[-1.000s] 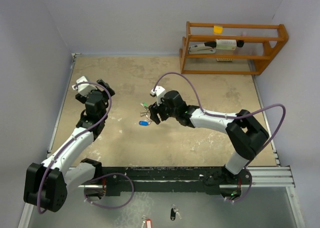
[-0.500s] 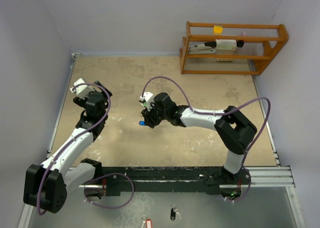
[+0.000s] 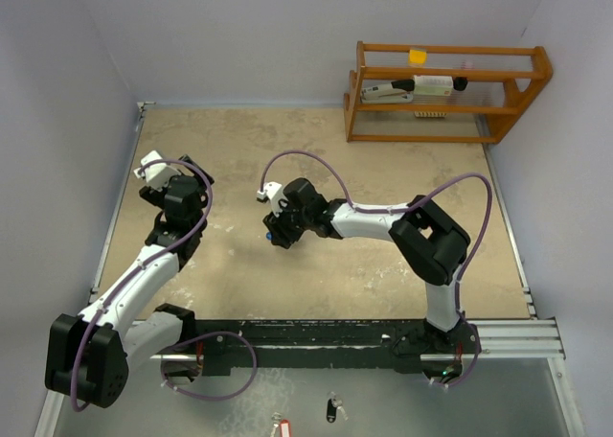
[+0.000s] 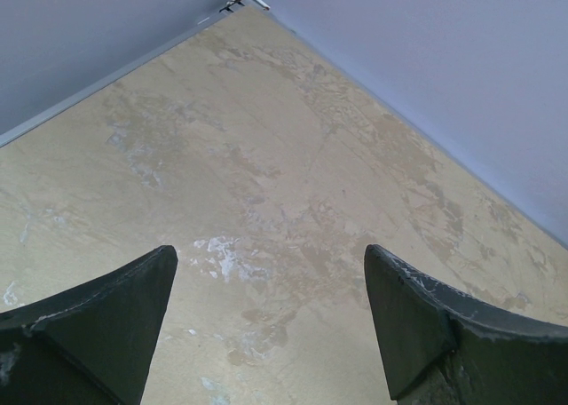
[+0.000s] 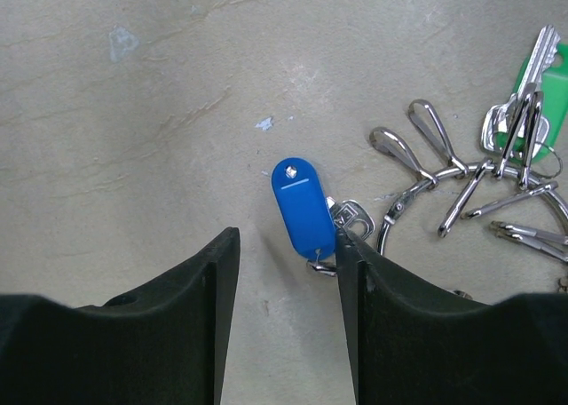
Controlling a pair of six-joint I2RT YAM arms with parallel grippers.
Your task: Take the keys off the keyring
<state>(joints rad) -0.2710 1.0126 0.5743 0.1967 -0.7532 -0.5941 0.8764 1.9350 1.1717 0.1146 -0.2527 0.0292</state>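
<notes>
Right hand (image 5: 286,236) hangs half spread, pinching nothing; one finger (image 5: 377,285) hides the lower end of the blue plastic-headed key (image 5: 303,208) on the tan desk (image 5: 133,112). The thin silver wire keyring (image 5: 417,201) and green-headed key (image 5: 543,99) are cut off at the picture's edge. Left hand (image 4: 269,250) gapes wide.

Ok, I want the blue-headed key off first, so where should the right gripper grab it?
Pinch the blue head across its narrow width, near its far, free end, coming from above. It lies flat on the table, long and slim, and its near end hooks into the keyring, where clips crowd it.
</notes>
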